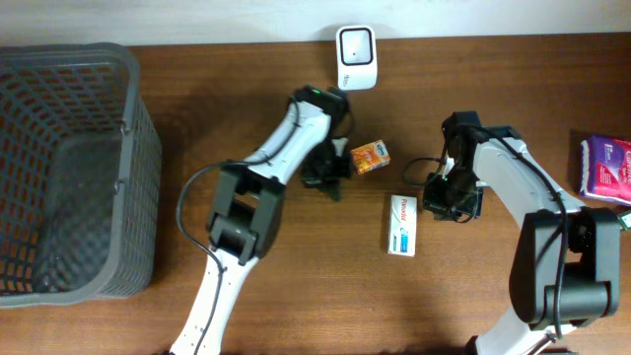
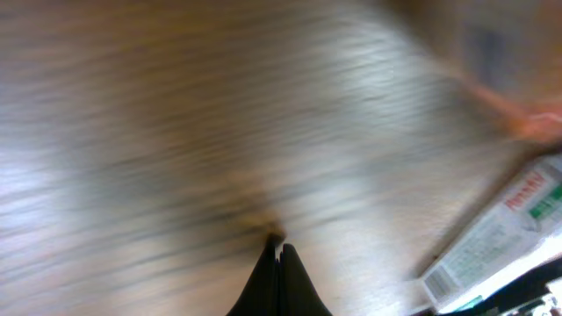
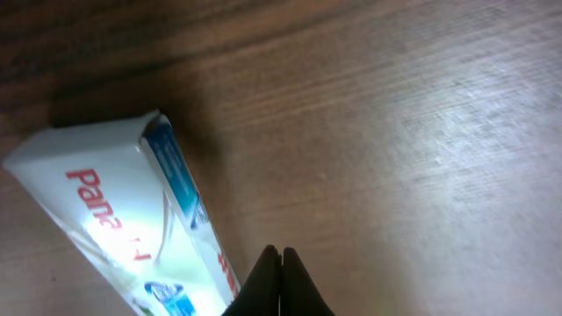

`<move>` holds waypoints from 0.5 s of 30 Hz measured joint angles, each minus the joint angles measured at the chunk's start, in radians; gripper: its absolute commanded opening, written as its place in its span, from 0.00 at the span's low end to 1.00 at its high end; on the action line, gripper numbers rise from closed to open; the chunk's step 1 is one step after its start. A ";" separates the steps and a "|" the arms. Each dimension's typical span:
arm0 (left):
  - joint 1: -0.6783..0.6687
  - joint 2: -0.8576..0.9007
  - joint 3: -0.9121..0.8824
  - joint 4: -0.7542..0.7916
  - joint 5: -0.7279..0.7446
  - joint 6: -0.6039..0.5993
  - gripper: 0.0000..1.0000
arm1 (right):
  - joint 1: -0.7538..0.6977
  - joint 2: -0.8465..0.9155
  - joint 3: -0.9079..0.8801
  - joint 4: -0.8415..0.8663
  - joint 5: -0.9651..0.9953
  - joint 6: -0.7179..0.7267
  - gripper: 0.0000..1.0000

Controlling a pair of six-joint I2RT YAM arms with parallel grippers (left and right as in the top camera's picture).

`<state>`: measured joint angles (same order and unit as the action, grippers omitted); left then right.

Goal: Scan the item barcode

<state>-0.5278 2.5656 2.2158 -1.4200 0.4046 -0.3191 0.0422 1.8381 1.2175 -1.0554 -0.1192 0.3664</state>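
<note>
Overhead: my left claw [image 1: 330, 180] & right claw [image 1: 452, 202] are both pinched shut, holding nothing. Flat white card box [image 1: 402, 225] lies just beside right claw on grainy brown wood table [image 1: 296, 296]. Small orange box [image 1: 371, 157] sits by left claw. Glossy white scanner [image 1: 355, 57] at far edge. Grey mesh basket [image 1: 69, 168] on left side.

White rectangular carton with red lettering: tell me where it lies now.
In the overhead view the white rectangular carton lies flat on the wooden table, right of centre, beside the right gripper and below-right of the small orange box.
</note>
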 measured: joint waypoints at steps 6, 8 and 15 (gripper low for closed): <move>-0.160 0.000 0.000 0.106 0.063 0.009 0.00 | -0.001 0.002 -0.080 0.117 -0.209 -0.034 0.04; -0.160 0.000 0.000 0.120 0.066 0.008 0.00 | -0.001 0.002 -0.102 0.143 -0.231 -0.037 0.04; -0.166 0.000 0.000 0.130 0.102 0.004 0.00 | -0.002 -0.003 -0.156 0.245 -0.260 -0.024 0.04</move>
<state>-0.6937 2.5656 2.2158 -1.2903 0.5064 -0.3149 0.0399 1.8351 1.0618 -0.8104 -0.3790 0.3420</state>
